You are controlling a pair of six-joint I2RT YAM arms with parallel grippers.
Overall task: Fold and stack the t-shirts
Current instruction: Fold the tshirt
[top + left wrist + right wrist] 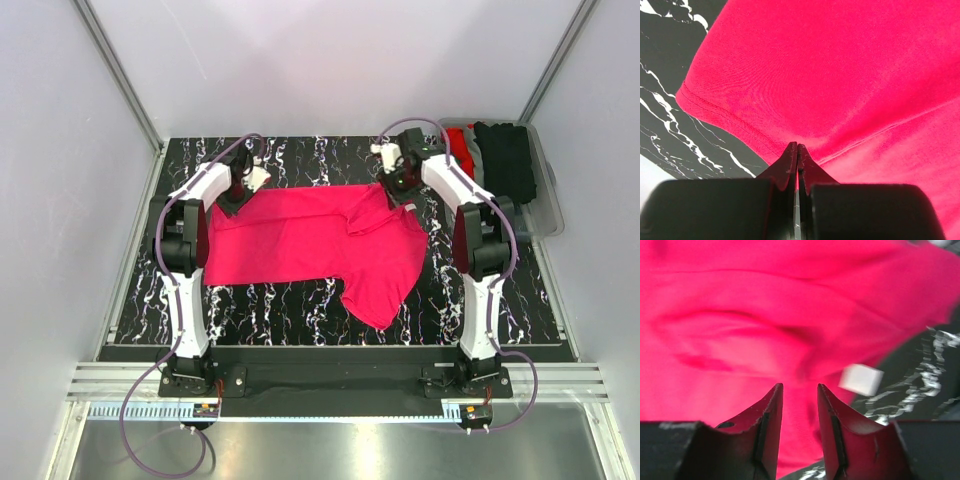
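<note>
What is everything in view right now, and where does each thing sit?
pinkish-red t-shirt: one, partly folded mid-table between the arms, with one part trailing toward the near right.
neck label: one, white, on that shirt beside the right gripper.
red garment: one, in the bin, left side.
black garment: one, in the bin, beside the red one.
bin: one, translucent grey, at the far right of the table.
table: one, black with white marbling.
left gripper: black, shut on the shirt's hem at its far left corner.
right gripper: black, fingers apart over the shirt's far right part.
</note>
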